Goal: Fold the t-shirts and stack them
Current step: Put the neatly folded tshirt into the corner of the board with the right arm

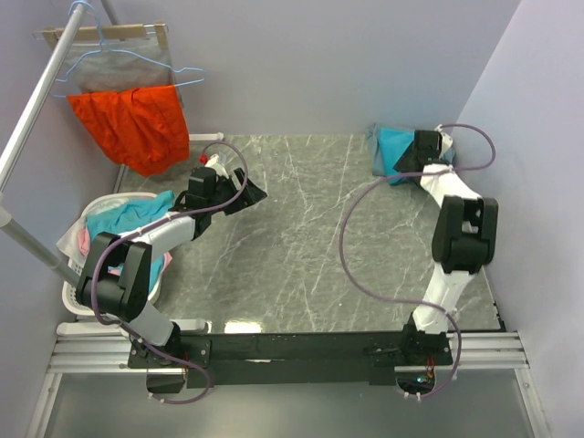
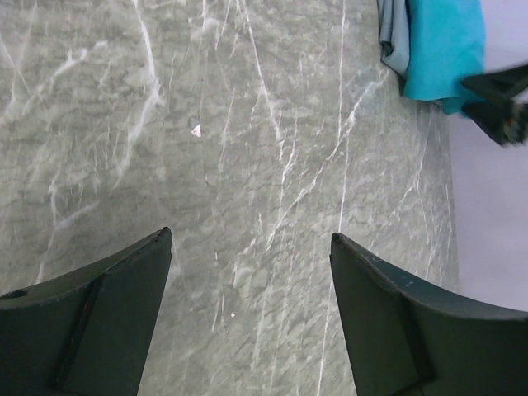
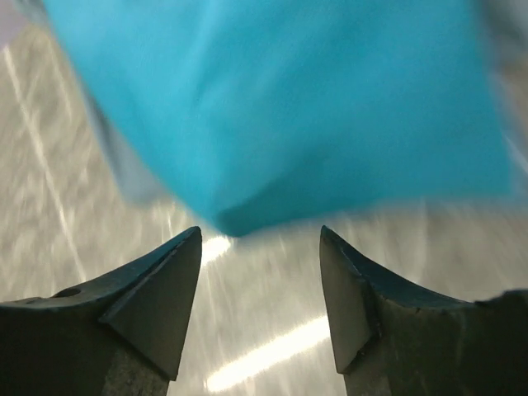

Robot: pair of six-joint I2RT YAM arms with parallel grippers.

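Note:
A folded bright teal t-shirt (image 1: 395, 146) lies on a slate grey-blue t-shirt (image 1: 376, 149) at the table's back right corner. My right gripper (image 1: 402, 167) is open and empty at the near edge of this stack. In the right wrist view the teal t-shirt (image 3: 280, 107) fills the top, with the grey-blue t-shirt (image 3: 124, 173) showing at its left, and the gripper (image 3: 260, 235) hovers over bare table just short of the cloth. My left gripper (image 1: 256, 193) is open and empty above the table's left middle. Its wrist view (image 2: 252, 239) shows bare marble, with the stack (image 2: 445, 49) far off.
A white laundry basket (image 1: 78, 292) with teal and pink cloth (image 1: 137, 214) stands at the table's left edge. An orange-red garment (image 1: 132, 123) and a grey one (image 1: 128, 68) hang on a rack at the back left. Walls close the back and the right.

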